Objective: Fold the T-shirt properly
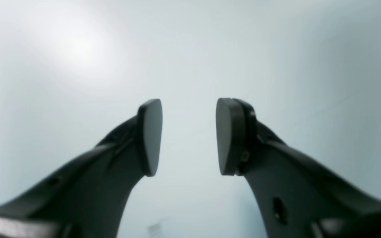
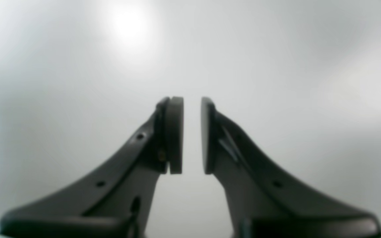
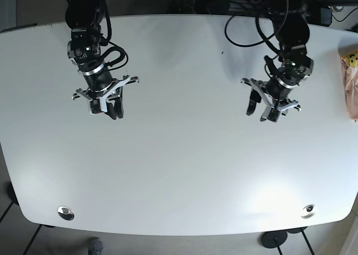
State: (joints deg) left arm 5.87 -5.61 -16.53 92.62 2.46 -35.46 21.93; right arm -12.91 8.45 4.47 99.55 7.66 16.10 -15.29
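Both arms hang over a bare white tabletop, left gripper with its jaws part open and right gripper with only a narrow gap between its pads, nothing held in either, and both are on the move, set well apart to leave the middle free. And the T-shirt? No sign of it on the tabletop in any view, unless that pinkish bundle at the far edge beside the left arm is fabric, and I can't tell that from here. The surface is glossy under overhead glare, with cables trailing behind the arms.
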